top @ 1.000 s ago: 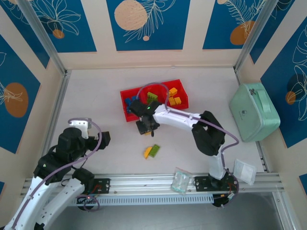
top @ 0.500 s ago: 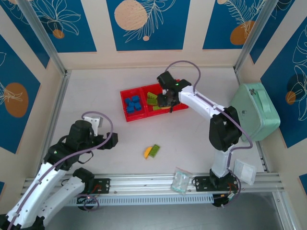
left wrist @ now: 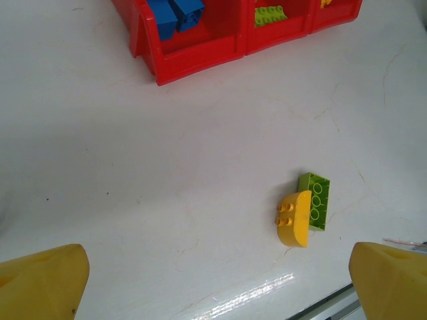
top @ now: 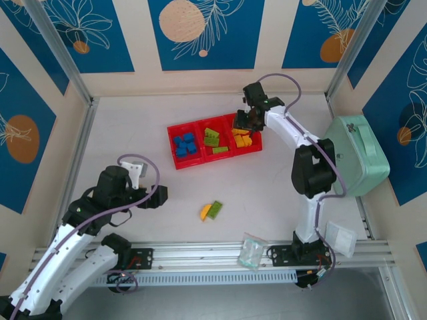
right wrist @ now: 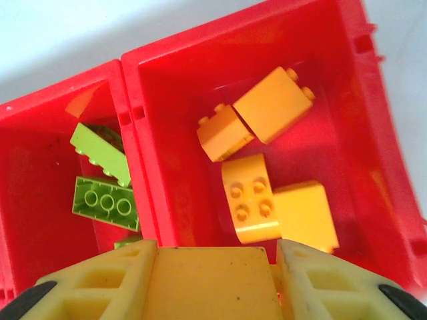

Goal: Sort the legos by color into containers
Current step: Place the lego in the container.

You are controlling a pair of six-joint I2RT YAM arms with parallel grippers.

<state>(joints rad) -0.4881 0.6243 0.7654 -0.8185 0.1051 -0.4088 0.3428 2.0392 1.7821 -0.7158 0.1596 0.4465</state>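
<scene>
Left jaws: yours stand wide open, holding nothing, above the surface (left wrist: 133, 167).
Loose pair: yellow brick (left wrist: 295, 219) touching green brick (left wrist: 315, 200).
Tray (left wrist: 193, 60): blue bricks (top: 185, 144) left, green bricks (top: 213, 139) middle, yellow bricks (right wrist: 253, 200) right.
Right jaws: yours grip another yellow piece (right wrist: 207, 280) over the right compartment.

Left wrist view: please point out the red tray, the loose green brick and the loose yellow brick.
red tray (left wrist: 200, 59), left wrist view, front wall.
loose green brick (left wrist: 315, 200), left wrist view, middle of top face.
loose yellow brick (left wrist: 296, 220), left wrist view, curved body.
</scene>
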